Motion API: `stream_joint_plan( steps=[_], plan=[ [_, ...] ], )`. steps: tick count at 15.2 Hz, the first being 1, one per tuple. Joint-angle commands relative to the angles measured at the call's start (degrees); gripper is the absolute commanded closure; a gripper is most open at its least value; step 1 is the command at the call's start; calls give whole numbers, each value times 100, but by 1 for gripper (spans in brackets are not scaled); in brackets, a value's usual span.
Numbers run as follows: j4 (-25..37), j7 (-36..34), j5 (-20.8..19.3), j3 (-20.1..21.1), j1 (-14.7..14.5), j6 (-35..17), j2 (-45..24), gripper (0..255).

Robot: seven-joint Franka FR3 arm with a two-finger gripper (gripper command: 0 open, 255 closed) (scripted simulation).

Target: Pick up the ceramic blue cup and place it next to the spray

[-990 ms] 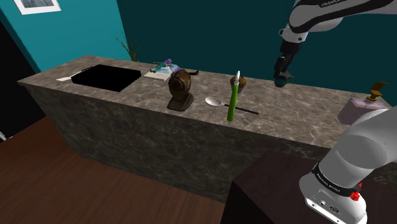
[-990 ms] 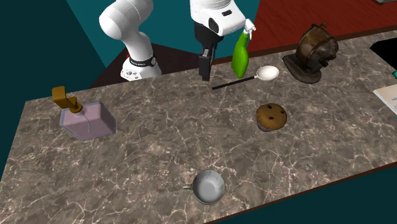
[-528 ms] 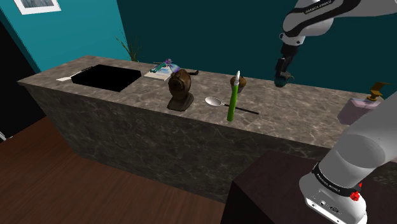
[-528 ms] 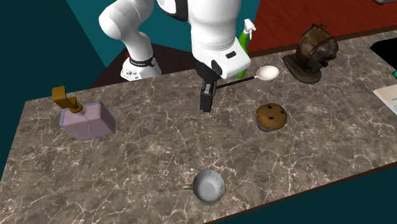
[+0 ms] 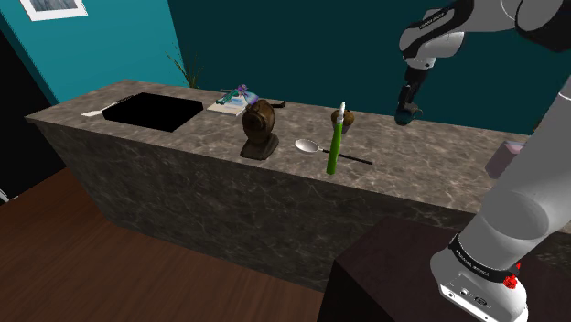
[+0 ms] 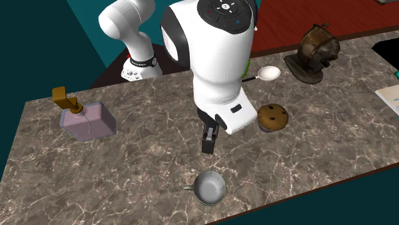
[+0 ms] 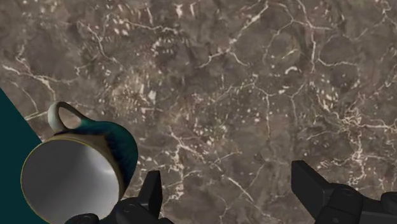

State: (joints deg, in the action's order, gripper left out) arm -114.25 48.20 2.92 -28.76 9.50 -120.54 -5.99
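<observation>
The cup [image 6: 209, 187] stands upright near the counter edge at the bottom of the second exterior view, pale inside with a small handle. Its outside is blue-teal in the wrist view, where the cup [image 7: 83, 167] sits just outside one finger, not between the two. My gripper [image 6: 208, 148] hangs a little above the counter, short of the cup, and it is open with nothing in it [image 7: 229, 186]. In the shoulder view the gripper [image 5: 405, 102] is over the cup [image 5: 408, 116] at the far edge. The green spray bottle [image 5: 335, 139] stands near the counter's front edge.
A pink soap dispenser [image 6: 88, 120] stands toward the second exterior view's left. A muffin [image 6: 273, 117], a spoon [image 6: 268, 73] and a brown rounded object [image 6: 313, 51] lie to the right. A flat black slab is at the shoulder view's left.
The arm has swung from beside the spray bottle across the counter toward the cup at the opposite edge. The cup and other objects have not moved.
</observation>
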Motion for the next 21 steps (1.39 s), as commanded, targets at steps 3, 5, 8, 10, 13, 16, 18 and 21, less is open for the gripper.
stream_joint_plan(
  steps=[3,5,8,10,13,16,18,21],
  plan=[
    [884,571,488,-51,332,68,-949,0],
    [1370,803,703,-26,547,147,-1415,0],
    [1654,938,840,16,702,147,-1733,0],
    [1587,963,879,36,715,21,-1798,0],
    [1497,1003,943,68,738,-163,-1903,0],
    [1454,1024,978,86,751,-258,-1962,0],
    [1455,1024,978,87,751,-258,-1962,0],
    [1455,1024,978,87,751,-258,-1962,0]
  ],
)
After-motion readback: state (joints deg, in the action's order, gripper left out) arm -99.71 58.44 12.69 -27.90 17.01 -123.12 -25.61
